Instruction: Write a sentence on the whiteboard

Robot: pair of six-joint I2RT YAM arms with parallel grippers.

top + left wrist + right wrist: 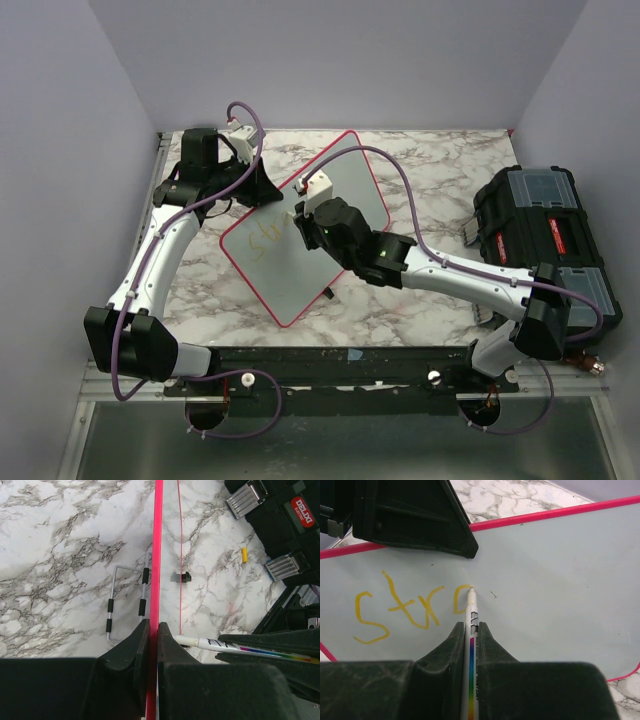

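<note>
The whiteboard (340, 195), pale grey with a red-pink rim, stands tilted on the marble table. My left gripper (262, 188) is shut on its rim (158, 555) at the upper left edge and holds it up. My right gripper (312, 222) is shut on a white marker (470, 630) with a rainbow stripe. The marker's tip touches the board (545, 580) at the end of the yellow letters (400, 607), which read roughly "stro". The letters show faintly in the top view (270, 240). The marker also shows in the left wrist view (220, 644).
A black toolbox (545, 240) with grey latches sits at the right of the table and shows in the left wrist view (280, 525). A wire stand with black sleeves (125, 602), a small black clip (180, 576) and a yellow cap (244, 555) lie on the marble.
</note>
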